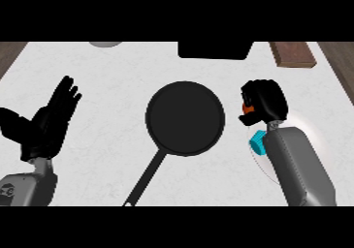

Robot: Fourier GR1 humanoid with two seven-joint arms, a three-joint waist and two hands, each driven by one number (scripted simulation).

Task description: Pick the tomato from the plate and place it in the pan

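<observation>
Right hand (264, 99) curled round the tomato (245, 104), just beside the pan (185, 118).
The left hand (47, 123) rests open at the left edge, fingers spread upward. The black pan lies mid-counter, its handle running toward the lower left. Only an orange sliver of tomato shows between the right hand's fingers; the white plate (313, 128) lies under that forearm.

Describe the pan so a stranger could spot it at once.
On the pale counter, look midway between the open left hand and the curled right hand. The pan lies there, round and black. Only it has a long thin handle, running toward the view's lower left.
</observation>
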